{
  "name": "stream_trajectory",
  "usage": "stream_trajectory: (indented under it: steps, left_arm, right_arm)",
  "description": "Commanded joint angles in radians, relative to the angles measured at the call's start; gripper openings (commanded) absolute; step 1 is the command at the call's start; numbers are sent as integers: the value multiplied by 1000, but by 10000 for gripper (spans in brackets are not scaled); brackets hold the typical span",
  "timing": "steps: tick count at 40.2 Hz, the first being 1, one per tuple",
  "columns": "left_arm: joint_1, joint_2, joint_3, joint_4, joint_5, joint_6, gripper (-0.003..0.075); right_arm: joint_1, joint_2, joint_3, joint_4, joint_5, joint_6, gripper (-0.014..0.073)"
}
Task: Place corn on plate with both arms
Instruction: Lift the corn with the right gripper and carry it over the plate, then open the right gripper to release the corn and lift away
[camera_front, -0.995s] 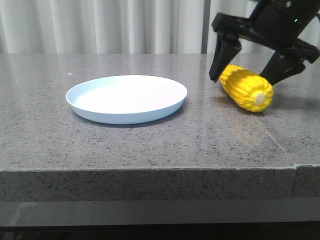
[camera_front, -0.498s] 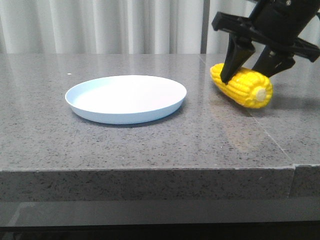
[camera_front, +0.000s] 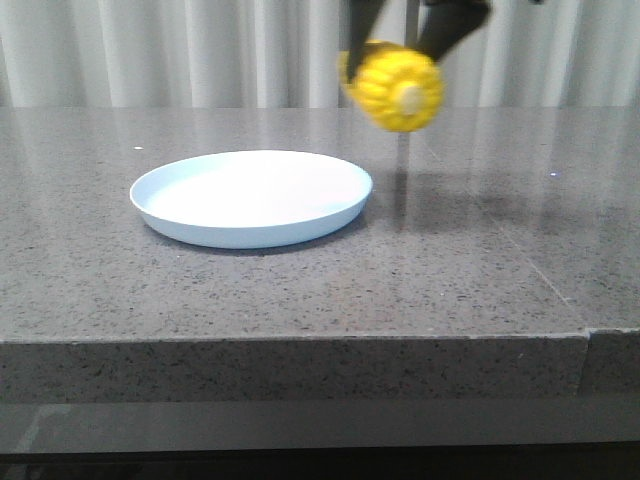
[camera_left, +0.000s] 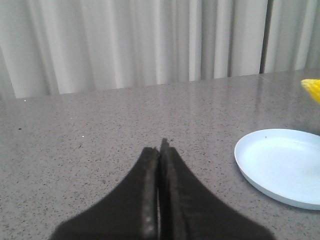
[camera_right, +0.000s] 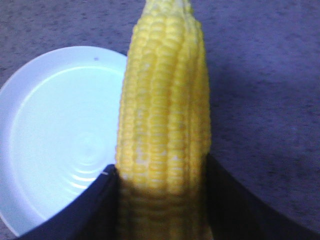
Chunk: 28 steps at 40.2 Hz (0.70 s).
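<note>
The yellow corn (camera_front: 398, 86) hangs in the air above the table, just right of the plate (camera_front: 251, 197), its beige stub end facing the camera. My right gripper (camera_front: 405, 35) is shut on the corn from above; only its fingers show at the top edge. In the right wrist view the corn (camera_right: 164, 125) sits between the two black fingers (camera_right: 95, 205), with the plate (camera_right: 60, 130) below and beside it. My left gripper (camera_left: 160, 145) is shut and empty, high over the table; the plate (camera_left: 280, 165) and a tip of the corn (camera_left: 312, 87) lie off to its side.
The grey speckled stone table (camera_front: 300, 280) has a front edge near the camera and a seam at its right (camera_front: 560, 300). Pale curtains (camera_front: 200, 50) hang behind it.
My right gripper closed on the corn, lifted it off the table and carried it up and left toward the plate. The plate has not moved.
</note>
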<state>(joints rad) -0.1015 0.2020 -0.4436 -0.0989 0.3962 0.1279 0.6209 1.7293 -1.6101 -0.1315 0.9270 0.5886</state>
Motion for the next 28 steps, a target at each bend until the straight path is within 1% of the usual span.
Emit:
stream_trajectory:
  steps: [1,5,9,12,15,18,26,27,28]
  left_arm:
    - [-6,8,-26,-3,-85,0,-20]
    - [-6,8,-26,-3,-85,0,-20]
    - [-6,8,-26,-3,-85,0,-20]
    - [-6,8,-26,-3,-85,0,-20]
    - [-6,8,-26,-3,-85,0,-20]
    - [-6,8,-26,-3,-85,0,-20]
    - [-6,8,-26,-3,-85,0,-20]
    - [-6,8,-26,-3,-85,0,-20]
    - [-6,8,-26,-3,-85,0,-20]
  right_arm:
    - [52,24,-107,-43,0,49,63]
    - [89,92,-159,-42,1,85,63]
    - [102,150,-194,-39,0,104,68]
    - [102,180,-201,-37,10,126,106]
    - [101,199,-201,-38,13,128,166]
    - [101,205,-201,-37,11,128,246]
    - [101,201,-201,-34,27,127,556]
    - [101,197,-201,-38,29,127,587]
    - [101,193,-202,-41,28,127,598]
